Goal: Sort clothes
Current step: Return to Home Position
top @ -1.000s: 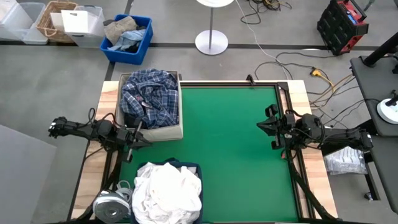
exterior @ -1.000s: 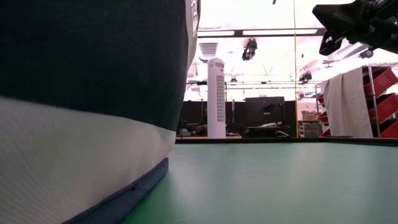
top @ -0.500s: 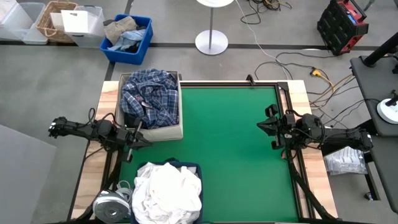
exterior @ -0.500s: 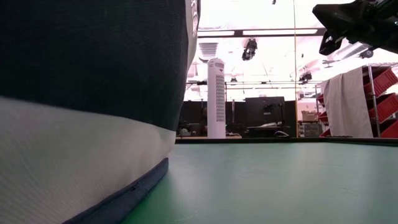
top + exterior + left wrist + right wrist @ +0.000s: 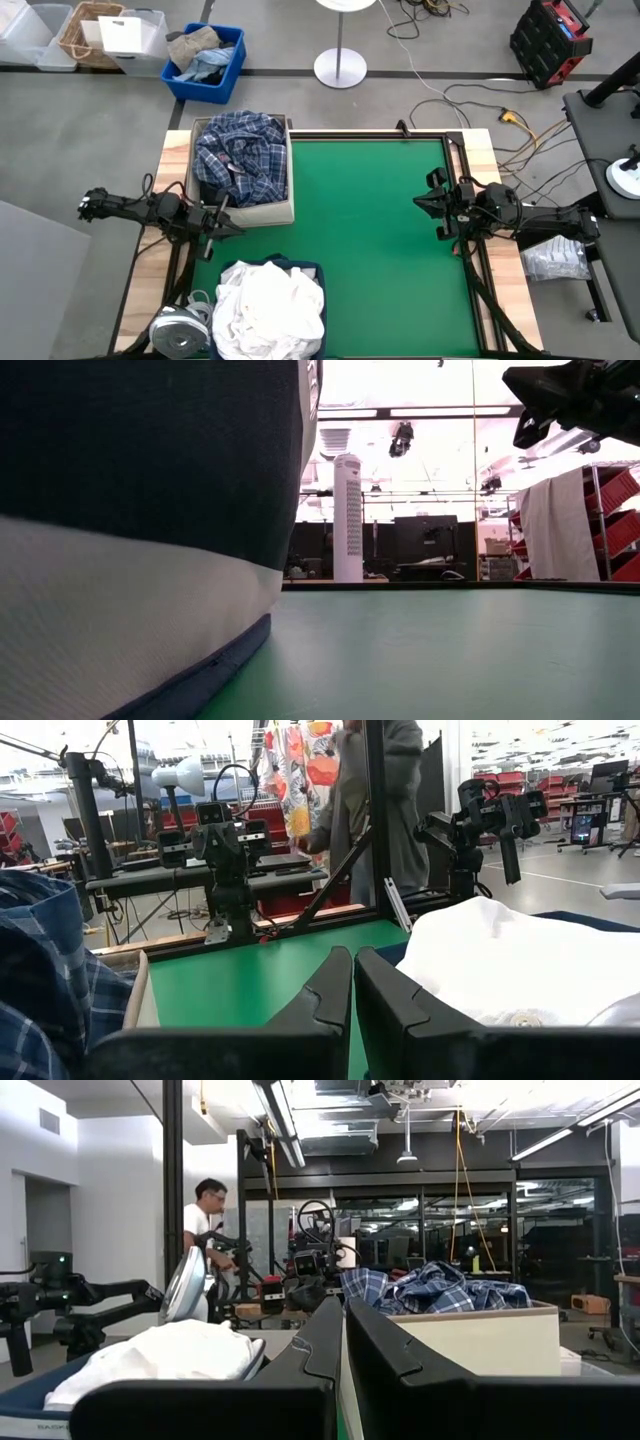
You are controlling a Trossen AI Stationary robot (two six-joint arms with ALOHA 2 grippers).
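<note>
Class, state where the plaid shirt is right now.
High view: the plaid shirt fills the organizer at the far-left corner of the mat, just beyond the left gripper.

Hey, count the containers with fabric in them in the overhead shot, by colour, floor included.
off-white organizer, holding the plaid shirt: 1
navy bin, holding the white clothes: 1
blue crate on the floor, holding a cloth bundle: 1
Total: 3

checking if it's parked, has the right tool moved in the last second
No. In the high view the right tool sits at the same spot by the right edge of the green mat as in both earlier pictures.
</note>
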